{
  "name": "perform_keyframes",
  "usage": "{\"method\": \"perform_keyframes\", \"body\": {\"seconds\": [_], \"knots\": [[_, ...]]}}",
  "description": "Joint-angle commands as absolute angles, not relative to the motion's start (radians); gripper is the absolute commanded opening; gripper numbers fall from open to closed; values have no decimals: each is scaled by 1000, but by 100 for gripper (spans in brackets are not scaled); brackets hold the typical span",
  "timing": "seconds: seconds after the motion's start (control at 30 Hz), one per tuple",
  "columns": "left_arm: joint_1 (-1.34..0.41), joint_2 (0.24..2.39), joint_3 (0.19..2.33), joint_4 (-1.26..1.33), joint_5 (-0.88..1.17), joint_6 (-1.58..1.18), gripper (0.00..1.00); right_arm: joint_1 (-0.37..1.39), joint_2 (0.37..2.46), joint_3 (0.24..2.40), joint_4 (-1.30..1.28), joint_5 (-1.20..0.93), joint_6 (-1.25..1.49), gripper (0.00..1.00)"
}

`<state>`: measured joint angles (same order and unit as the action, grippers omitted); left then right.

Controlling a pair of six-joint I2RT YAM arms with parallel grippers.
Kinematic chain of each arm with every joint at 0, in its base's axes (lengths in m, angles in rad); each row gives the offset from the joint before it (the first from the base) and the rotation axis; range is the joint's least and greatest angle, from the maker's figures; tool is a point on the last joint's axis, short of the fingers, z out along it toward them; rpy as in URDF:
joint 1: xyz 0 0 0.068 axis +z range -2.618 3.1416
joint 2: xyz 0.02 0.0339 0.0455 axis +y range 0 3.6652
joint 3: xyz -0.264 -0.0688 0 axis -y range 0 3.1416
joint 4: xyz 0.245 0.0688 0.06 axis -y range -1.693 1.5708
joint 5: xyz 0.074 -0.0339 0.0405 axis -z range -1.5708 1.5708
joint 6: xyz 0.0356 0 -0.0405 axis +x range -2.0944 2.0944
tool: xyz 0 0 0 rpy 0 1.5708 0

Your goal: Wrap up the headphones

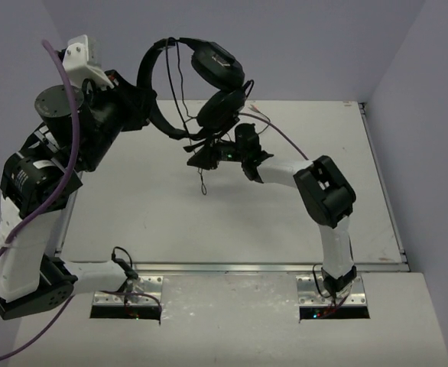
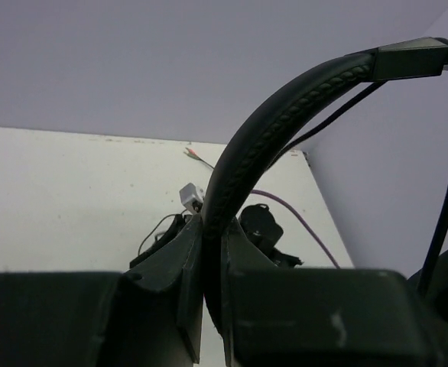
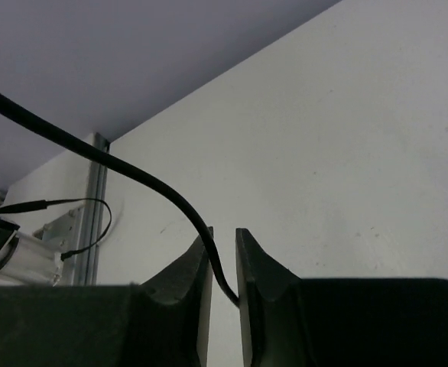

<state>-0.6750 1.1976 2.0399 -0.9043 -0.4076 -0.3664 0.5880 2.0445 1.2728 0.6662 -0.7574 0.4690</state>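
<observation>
headphones (image 1: 212, 76) held in the air over the far worktop (image 1: 285, 222). headband (image 2: 285, 107) pinched in left hand (image 2: 212, 229), its arch running up and right, earcups (image 1: 218, 111) hanging right of it. cable (image 3: 132, 172) drops into right hand (image 3: 224, 241), pinched there, just below the earcups. right hand is nearer the loose cable. likely next: loop the cable round the headband.

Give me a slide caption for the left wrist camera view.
Left gripper clamped on the headphones at the padded headband, white table beyond.
</observation>
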Motion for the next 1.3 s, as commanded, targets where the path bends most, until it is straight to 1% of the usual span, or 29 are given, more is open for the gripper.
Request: {"method": "perform_keyframes", "body": {"seconds": [0.0, 0.03, 0.07, 0.2, 0.23, 0.3, 0.33, 0.4, 0.43, 0.5, 0.57, 0.67, 0.73, 0.77, 0.8, 0.87, 0.9, 1.07, 1.13, 1.27], "knots": [[-681, 1218, 2103, -857, -514, -466, 0, 604, 2063, 1292, 882, -716, 589, 17], [-681, 1226, 2117, -867, -559, -475, 0, 606, 2065, 1269, 905, -704, 594, 12], [-681, 1236, 2129, -876, -580, -480, 1, 610, 2062, 1250, 922, -698, 597, 2], [-680, 1267, 2132, -899, -724, -500, 0, 615, 1994, 1091, 1000, -640, 606, 1], [-678, 1279, 2131, -903, -779, -499, 1, 620, 1971, 992, 1021, -628, 600, 1], [-655, 1333, 2144, -919, -785, -498, 0, 638, 1881, 880, 1028, -551, 560, 1], [-594, 1351, 2146, -917, -731, -502, 0, 647, 1850, 777, 1028, -528, 548, 1], [-484, 1405, 2137, -902, -611, -520, 0, 681, 1769, 694, 1000, -470, 522, 1], [-419, 1425, 2135, -888, -559, -523, 0, 698, 1740, 613, 973, -444, 511, 1], [-370, 1500, 2175, -876, -557, -522, 0, 770, 1643, 496, 931, -358, 473, 1], [-324, 1592, 2226, -902, -532, -528, 0, 849, 1545, 437, 879, -239, 430, 1], [-215, 1686, 2273, -910, -460, -531, 1, 910, 1438, 310, 851, -158, 452, 1], [-139, 1736, 2273, -904, -417, -529, 0, 936, 1324, 234, 836, -135, 462, 1], [-111, 1753, 2270, -900, -401, -528, 0, 969, 1284, 223, 804, -120, 444, 1], [-69, 1764, 2264, -896, -373, -526, 0, 989, 1206, 225, 694, -63, 425, 1], [-43, 1796, 2240, -879, -370, -528, 1, 1029, 1140, 236, 617, -37, 388, 1], [-38, 1802, 2227, -870, -415, -526, 0, 1040, 1088, 251, 562, -40, 385, 1], [-25, 1859, 2180, -830, -564, -529, 0, 1149, 991, 340, 405, 0, 321, 1], [-20, 1899, 2178, -836, -650, -529, 0, 1207, 956, 394, 327, 69, 260, 1], [-14, 1954, 2140, -822, -712, -537, 0, 1252, 878, 514, 128, 158, 181, 1]]}}
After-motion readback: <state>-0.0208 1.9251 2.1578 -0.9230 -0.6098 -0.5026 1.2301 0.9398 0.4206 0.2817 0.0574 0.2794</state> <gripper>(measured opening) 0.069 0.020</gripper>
